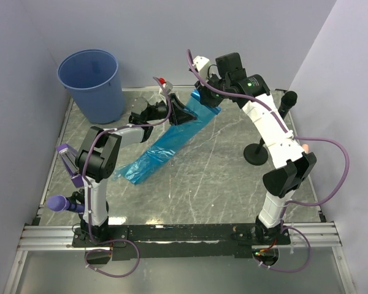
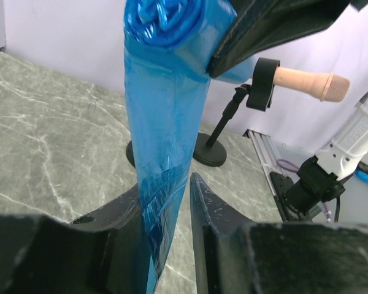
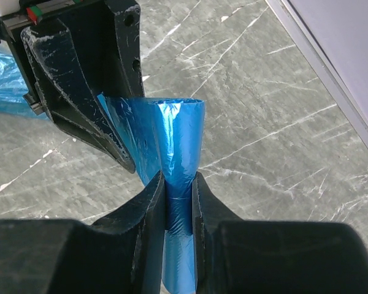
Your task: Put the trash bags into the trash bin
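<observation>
The trash bin [image 1: 90,84], a round dull-blue bucket, stands upright at the back left corner. A roll of bright blue trash bags [image 1: 210,107] is held above the table's back middle. My right gripper [image 1: 206,98] is shut on it; in the right wrist view the roll [image 3: 183,131] is pinched between my right gripper's [image 3: 179,182] fingers. An unrolled bag strip [image 1: 162,149] trails from the roll down to the table. My left gripper [image 1: 179,115] straddles this strip [image 2: 165,122] just below the roll. The strip lies against one finger of my left gripper [image 2: 167,191], with a gap to the other.
A black stand [image 1: 257,153] with a peach handle [image 2: 303,84] sits at the right, near the right arm. A purple-handled tool [image 1: 64,203] lies by the left arm's base. White walls close in on the left, back and right.
</observation>
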Controlling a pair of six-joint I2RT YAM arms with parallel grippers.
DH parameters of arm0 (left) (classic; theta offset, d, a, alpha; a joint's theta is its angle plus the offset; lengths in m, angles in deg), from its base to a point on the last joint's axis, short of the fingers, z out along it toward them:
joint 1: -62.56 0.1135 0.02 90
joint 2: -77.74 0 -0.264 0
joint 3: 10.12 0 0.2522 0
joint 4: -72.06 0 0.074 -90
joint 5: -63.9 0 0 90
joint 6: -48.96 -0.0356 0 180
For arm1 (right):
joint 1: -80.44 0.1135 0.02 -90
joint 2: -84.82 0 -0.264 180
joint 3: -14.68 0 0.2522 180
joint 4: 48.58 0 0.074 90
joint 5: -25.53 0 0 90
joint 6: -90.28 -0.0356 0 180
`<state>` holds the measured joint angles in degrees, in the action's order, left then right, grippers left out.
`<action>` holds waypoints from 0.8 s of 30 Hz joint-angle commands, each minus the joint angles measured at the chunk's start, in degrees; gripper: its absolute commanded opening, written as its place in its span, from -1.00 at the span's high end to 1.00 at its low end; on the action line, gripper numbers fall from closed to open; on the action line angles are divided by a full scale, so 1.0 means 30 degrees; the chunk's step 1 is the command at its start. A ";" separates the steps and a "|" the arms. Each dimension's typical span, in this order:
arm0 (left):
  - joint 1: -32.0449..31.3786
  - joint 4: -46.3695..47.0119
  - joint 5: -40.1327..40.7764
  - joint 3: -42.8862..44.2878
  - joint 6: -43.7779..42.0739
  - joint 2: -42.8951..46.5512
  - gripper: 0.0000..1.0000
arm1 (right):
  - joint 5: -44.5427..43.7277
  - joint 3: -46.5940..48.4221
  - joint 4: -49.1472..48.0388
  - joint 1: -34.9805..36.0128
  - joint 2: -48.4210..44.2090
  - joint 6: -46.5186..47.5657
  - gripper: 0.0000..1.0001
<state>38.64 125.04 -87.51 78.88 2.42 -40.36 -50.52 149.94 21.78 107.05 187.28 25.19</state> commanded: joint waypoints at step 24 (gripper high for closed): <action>0.0240 0.2538 0.0871 0.0495 0.2534 -0.0593 0.56 | -0.0609 0.0870 -0.0497 -0.0052 0.0536 -0.0363 1.00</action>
<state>39.29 128.87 -83.71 79.30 8.74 -42.11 -51.41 150.07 21.75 107.05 188.70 25.19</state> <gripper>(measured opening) 0.207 0.235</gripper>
